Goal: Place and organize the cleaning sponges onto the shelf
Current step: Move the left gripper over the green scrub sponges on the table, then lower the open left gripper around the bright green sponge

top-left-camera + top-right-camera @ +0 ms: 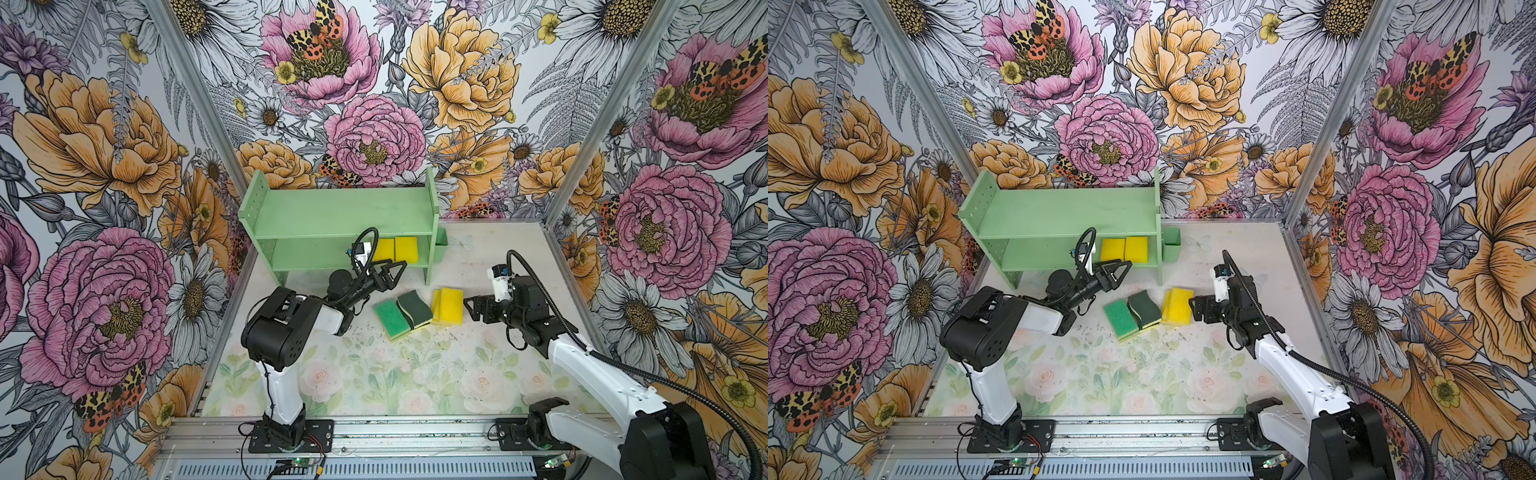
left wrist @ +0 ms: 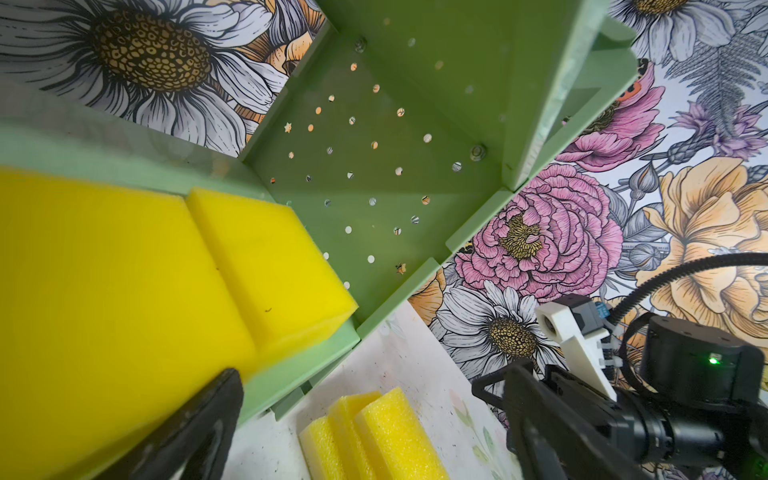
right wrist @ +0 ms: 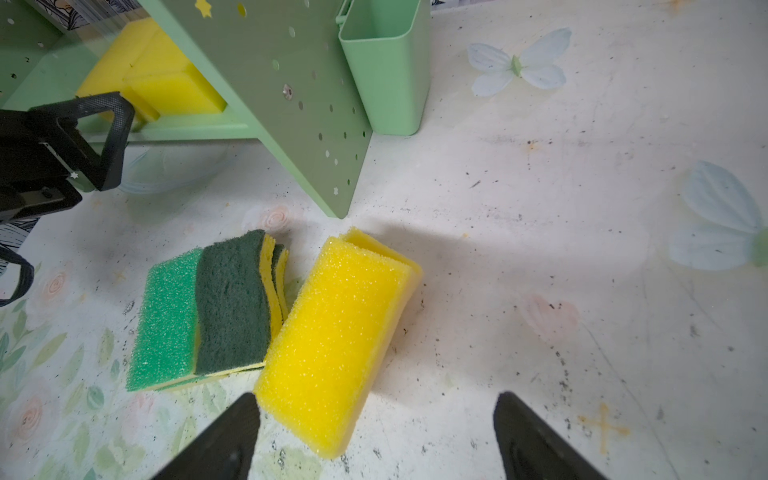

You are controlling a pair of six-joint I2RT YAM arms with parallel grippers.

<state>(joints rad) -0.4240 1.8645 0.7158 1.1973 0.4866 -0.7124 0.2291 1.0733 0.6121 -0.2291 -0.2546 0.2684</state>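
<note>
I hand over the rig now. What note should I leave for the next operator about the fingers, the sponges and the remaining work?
Left gripper: open, empty, at the shelf's lower tier.
Right gripper: open, empty, beside the yellow stack.
Done: two yellow sponges visible on the lower tier.
To do: yellow stack, bright-green sponge and dark-green sponges, all on the table.

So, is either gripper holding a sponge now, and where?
Nothing is held. Both are open: the left gripper by the shelf, the right gripper by the yellow sponge.
</note>
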